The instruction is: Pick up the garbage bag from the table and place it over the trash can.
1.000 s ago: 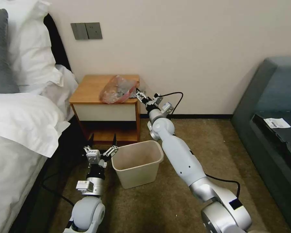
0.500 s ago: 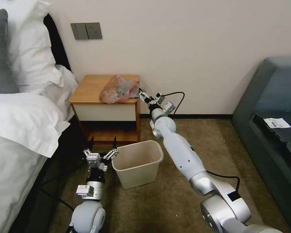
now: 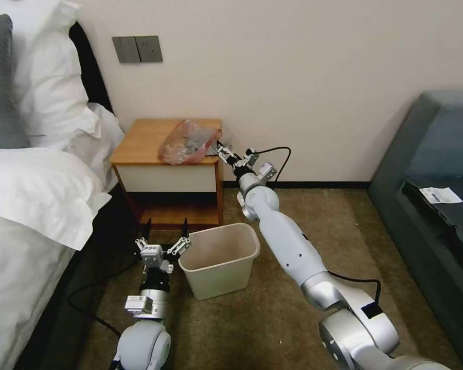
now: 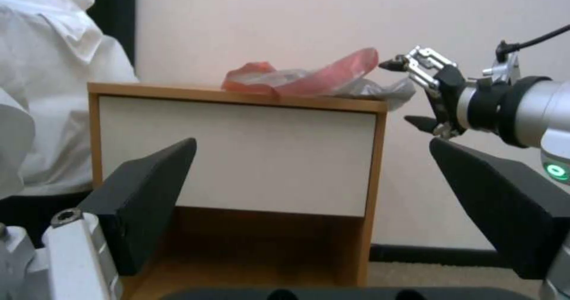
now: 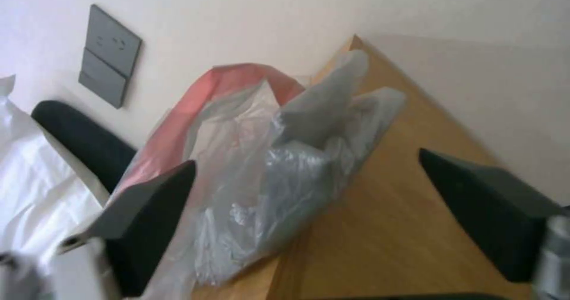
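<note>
Garbage bag (image 3: 186, 142): crumpled on the nightstand (image 3: 144, 140), right side.
Right gripper (image 3: 226, 152): fingers spread, at the bag's edge, nothing grasped.
Left gripper (image 3: 165, 241): spread, low beside the trash can (image 3: 221, 266).

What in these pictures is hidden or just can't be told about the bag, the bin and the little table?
- Garbage bag: its mouth and full shape; crumpled in a heap on the table in every view.
- Trash can: the far outer wall, hidden by its own body in the head view.
- Table's lower shelf: its back lies in shadow.
- Right gripper, open beside the bag: whether a fingertip touches plastic.
- Left gripper, open beside the can.
</note>
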Robot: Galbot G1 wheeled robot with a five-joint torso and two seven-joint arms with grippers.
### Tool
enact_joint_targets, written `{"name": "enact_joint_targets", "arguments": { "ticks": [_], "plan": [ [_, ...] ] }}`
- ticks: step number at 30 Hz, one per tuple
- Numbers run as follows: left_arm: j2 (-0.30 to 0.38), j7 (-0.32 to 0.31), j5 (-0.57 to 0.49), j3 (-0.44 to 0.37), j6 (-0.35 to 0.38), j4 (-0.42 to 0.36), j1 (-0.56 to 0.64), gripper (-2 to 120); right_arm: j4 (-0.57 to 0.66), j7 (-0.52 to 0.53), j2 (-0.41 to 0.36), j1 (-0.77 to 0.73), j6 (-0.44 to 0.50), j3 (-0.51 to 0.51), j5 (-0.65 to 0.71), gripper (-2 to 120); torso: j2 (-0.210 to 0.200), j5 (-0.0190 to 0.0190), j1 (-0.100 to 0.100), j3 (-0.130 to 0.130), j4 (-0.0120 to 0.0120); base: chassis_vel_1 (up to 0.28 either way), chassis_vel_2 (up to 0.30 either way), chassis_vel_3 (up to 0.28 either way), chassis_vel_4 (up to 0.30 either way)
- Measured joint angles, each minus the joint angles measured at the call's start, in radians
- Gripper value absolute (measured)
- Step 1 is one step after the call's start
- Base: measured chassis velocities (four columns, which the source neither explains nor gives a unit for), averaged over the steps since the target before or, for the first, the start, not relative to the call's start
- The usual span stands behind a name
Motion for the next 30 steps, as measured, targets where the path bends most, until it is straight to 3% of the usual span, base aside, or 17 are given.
{"name": "enact_joint_targets", "arguments": {
  "ticks": [4, 9, 18, 23, 25, 30],
  "plan": [
    [-0.008, -0.001, 0.007, 0.001, -0.002, 0.001, 0.004, 98, -0.004, -0.013, 0.0, 0.0, 0.003, 0.0, 0.004, 77, 0.0, 0.0, 0.0, 0.0, 0.0, 0.0, 0.0, 0.0, 0.0],
    [-0.011, -0.001, 0.011, 0.002, -0.004, 0.002, 0.006, 98, -0.009, -0.013, 0.0, 0.0, 0.003, 0.0, 0.007, 65, 0.0, 0.0, 0.0, 0.0, 0.0, 0.0, 0.0, 0.0, 0.0],
    [-0.021, -0.001, 0.021, 0.003, -0.008, 0.001, 0.014, 98, -0.03, -0.034, 0.0, 0.004, 0.011, 0.002, 0.007, 25, 0.0, 0.0, 0.0, 0.0, 0.0, 0.0, 0.0, 0.0, 0.0],
    [-0.024, -0.001, 0.024, 0.002, -0.013, 0.002, 0.017, 98, -0.033, -0.041, 0.0, 0.005, 0.014, 0.002, 0.006, 14, 0.0, 0.0, 0.0, 0.0, 0.0, 0.0, 0.0, 0.0, 0.0],
    [-0.025, -0.001, 0.025, 0.002, -0.014, 0.003, 0.02, 98, -0.034, -0.044, 0.0, 0.005, 0.017, 0.003, 0.005, 3, 0.0, 0.0, 0.0, 0.0, 0.0, 0.0, 0.0, 0.0, 0.0],
    [-0.024, -0.001, 0.025, 0.002, -0.015, 0.007, 0.018, 98, -0.025, -0.044, 0.0, -0.001, 0.02, 0.003, 0.002, 0, 0.0, 0.0, 0.0, 0.0, 0.0, 0.0, 0.0, 0.0, 0.0]
  ]
}}
